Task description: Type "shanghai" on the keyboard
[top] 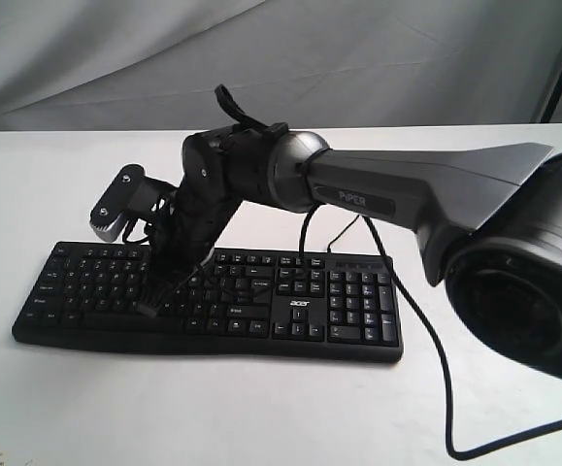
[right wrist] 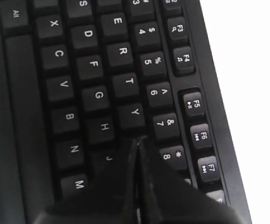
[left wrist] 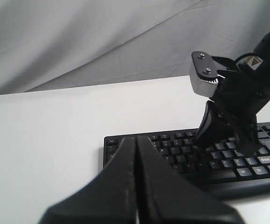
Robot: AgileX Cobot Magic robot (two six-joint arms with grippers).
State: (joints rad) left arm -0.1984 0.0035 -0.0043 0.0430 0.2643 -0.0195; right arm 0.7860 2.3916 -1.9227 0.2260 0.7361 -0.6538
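The black keyboard with white legends and an "acer" logo lies flat on the white table. My right gripper reaches across to its left half, shut with nothing held, and points down at the letter keys. In the right wrist view the shut tips sit where the U key would be, between Y, J and 8; whether they touch is unclear. My left gripper is shut and empty, held off the keyboard's left end. It does not show in the exterior view.
The white table runs all round the keyboard. A thin black cable loops over the table right of the keyboard. A grey cloth backdrop hangs behind. The right arm's body spans over the keyboard's right half.
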